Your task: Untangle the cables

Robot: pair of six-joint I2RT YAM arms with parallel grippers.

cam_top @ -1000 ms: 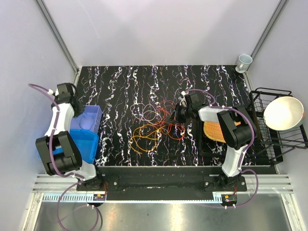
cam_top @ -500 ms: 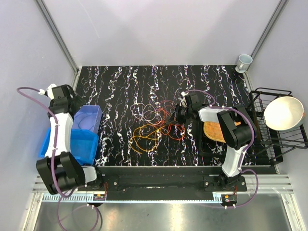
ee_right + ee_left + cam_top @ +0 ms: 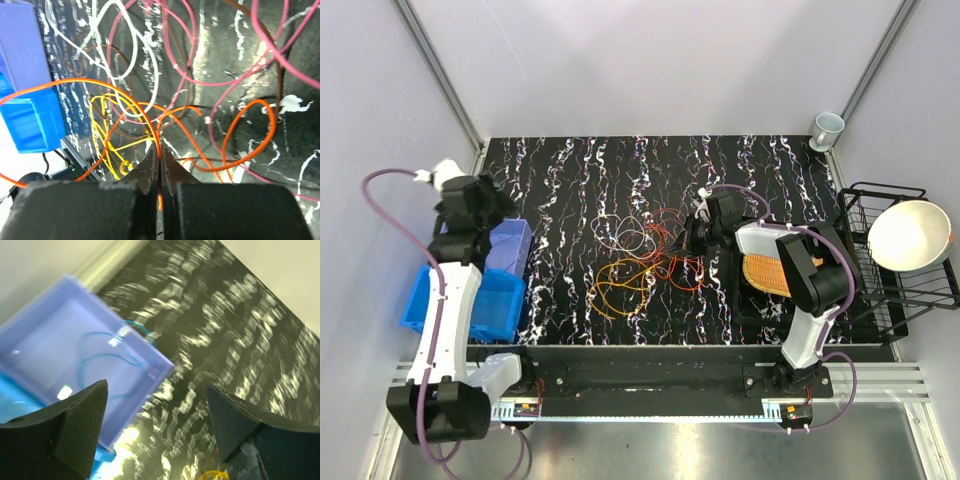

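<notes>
Cables (image 3: 645,255) lie as one loose tangle at the middle of the black marbled table (image 3: 570,170), with orange, yellow, pink-red and pale loops crossing one another.

Right gripper (image 3: 159,152): at the right edge of the tangle, low over the table. Its fingers are pressed together on a single orange wire (image 3: 80,80). From the pinch this wire arcs away over the yellow loops and under or past several pink ones; the exact crossings cannot be sorted out from the wrist view.

Left gripper (image 3: 156,387): spread wide, nothing between the fingers. It hangs over the corner of a lilac bin (image 3: 510,245) at the left side of the table, well apart from the tangle. A thin blue wire (image 3: 107,357) lies inside that bin. A darker blue bin (image 3: 485,305) sits just beside it.

Assessment: the step in hand appears to be extraction of one strand, with the grasp made and the pull not yet begun. Most of the untangling remains.

Next move, as judged: draw the orange wire out slowly, away from the heap, watching that the yellow and pink loops do not drag along. The free left gripper could pin the heap.
</notes>
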